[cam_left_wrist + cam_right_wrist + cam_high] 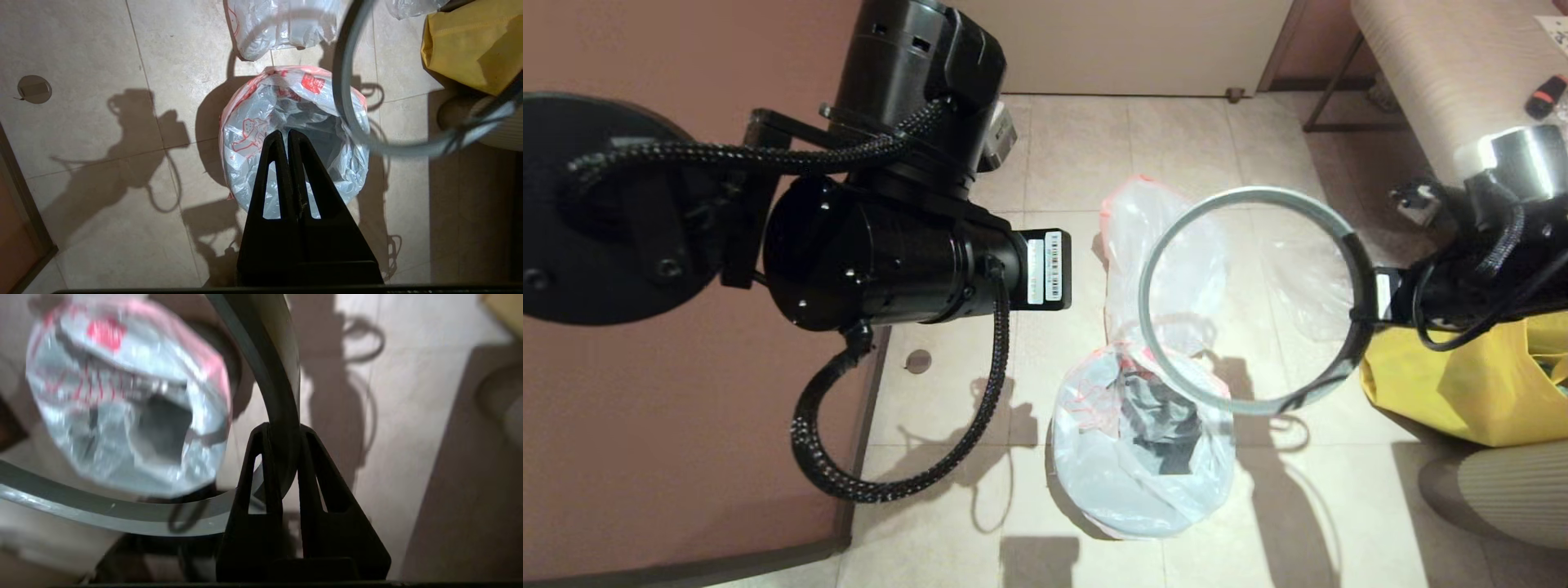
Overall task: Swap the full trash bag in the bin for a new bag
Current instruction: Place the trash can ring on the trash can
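Right gripper [284, 430] fingers clamped on the grey ring rim [1176, 380] held in the air over the bin [1168, 449], which is lined with the new bag [249, 134]; full trash bag [1152, 237] on floor at its 12 o'clock; left gripper [284, 136] fingers closed, empty, above the bin.

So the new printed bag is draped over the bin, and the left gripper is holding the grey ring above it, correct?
Not quite: the right gripper holds the grey ring, its fingers clamped on the band, as the right wrist view shows. The left gripper is shut on nothing, above the bag's mouth. The new bag does drape over the bin.
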{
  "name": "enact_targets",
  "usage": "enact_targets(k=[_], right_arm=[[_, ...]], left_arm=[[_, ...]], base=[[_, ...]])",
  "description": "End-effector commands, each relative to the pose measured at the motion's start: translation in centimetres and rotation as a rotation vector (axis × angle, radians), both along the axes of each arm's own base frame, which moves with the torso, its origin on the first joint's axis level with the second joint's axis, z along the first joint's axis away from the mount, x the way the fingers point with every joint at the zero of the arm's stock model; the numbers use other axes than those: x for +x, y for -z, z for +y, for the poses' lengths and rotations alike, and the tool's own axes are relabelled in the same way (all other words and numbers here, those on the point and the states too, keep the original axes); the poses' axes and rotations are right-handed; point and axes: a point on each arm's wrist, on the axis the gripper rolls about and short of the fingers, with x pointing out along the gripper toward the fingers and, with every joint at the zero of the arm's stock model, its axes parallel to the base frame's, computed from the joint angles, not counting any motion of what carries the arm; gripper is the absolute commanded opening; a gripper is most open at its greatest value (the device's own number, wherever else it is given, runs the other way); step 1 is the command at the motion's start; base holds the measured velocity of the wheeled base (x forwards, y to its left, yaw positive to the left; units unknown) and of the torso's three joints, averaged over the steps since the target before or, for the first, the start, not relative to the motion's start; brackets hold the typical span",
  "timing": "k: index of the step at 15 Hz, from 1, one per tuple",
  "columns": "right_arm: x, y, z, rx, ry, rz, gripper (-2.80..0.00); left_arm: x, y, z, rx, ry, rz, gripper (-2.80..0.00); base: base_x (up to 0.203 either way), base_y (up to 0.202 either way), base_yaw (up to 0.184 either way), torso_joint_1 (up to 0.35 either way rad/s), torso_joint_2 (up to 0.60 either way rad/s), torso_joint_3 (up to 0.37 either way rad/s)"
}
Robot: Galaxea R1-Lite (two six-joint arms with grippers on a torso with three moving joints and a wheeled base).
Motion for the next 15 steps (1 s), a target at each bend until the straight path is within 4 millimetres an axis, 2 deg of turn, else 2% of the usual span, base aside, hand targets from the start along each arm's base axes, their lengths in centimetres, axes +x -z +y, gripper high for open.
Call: enact_targets(k=[1,5,8,10,13,15], right_arm=[[-0.8,0.6,0.1,0.029,-0.048,0.128,-2.80],[2.9,6.2,2.2,0.013,-0.092,0.301,-2.80],[5.0,10.2,7.3,0.036,-0.163,0.319,-2.80],[5.8,12.6,9.3,0.039,-0.182,0.347,-2.80],[6.7,15.8,10.3,0.036,-0.169,0.415,-2.80],[7.6,16.7,10.1,0.043,-0.157,0.398,-2.80]], left_arm=[[-0.4,-0.5,0.4,-0.013,-0.001,-0.011,-2.80],[-0.3,-0.3,0.3,-0.007,-0.001,-0.006,-2.80],[-0.3,-0.3,0.2,-0.010,0.002,-0.005,-2.80],[-0.3,-0.3,0.2,-0.010,0.001,-0.005,-2.80],[0.0,0.1,-0.1,0.000,0.002,0.002,-2.80],[0.0,0.3,-0.3,0.006,0.003,0.006,-2.80]], base=[[0.000,0.000,0.000,0.000,0.00,0.000],[0.000,0.000,0.000,0.000,0.00,0.000],[0.000,0.000,0.000,0.000,0.00,0.000],[0.000,0.000,0.000,0.000,0.00,0.000],[0.000,0.000,0.000,0.000,0.00,0.000],[0.000,0.000,0.000,0.000,0.00,0.000]])
